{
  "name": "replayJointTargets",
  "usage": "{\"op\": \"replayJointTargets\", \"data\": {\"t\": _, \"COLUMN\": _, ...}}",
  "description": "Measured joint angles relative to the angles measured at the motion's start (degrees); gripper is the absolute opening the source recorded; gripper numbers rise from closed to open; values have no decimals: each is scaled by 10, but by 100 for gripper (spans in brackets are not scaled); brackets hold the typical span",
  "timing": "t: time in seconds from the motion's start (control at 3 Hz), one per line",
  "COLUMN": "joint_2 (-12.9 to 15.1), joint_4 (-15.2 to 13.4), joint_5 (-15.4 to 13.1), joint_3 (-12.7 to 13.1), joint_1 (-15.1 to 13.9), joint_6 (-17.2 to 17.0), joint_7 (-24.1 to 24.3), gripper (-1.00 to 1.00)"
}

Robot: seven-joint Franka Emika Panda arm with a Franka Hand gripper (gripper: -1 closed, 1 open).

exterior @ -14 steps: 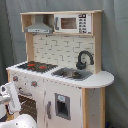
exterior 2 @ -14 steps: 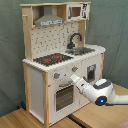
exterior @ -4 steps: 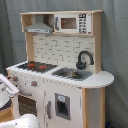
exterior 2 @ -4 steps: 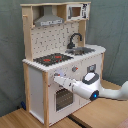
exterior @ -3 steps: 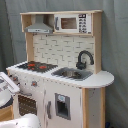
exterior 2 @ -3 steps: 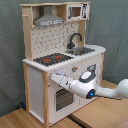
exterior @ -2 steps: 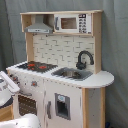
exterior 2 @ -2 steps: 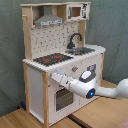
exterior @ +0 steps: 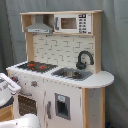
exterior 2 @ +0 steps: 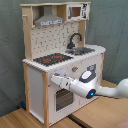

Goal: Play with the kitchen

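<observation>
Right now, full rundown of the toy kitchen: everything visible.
The kitchen is a tall white and light-wood toy unit, standing upright on a wood tabletop. Up top: grey hood and microwave; tiled backsplash; black-red hob, sink, black faucet. Doors look shut. In the second exterior view the gripper is at the oven front, near the knobs.

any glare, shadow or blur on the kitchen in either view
In the first exterior view the kitchen is evenly lit and soft all over, with the sink basin dark. In the second exterior view the light is just as flat, the hob shows no glare, the oven door window reads dark, and the gripper in front of the panel looks smeared.
</observation>
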Motion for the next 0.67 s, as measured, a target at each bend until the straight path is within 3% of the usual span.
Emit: {"op": "replayJointTargets", "data": {"t": 0.67, "joint_2": 0, "joint_4": 0, "joint_5": -64, "joint_3": -2, "joint_1": 2, "joint_6": -3, "joint_7": -106, "gripper": -100}}
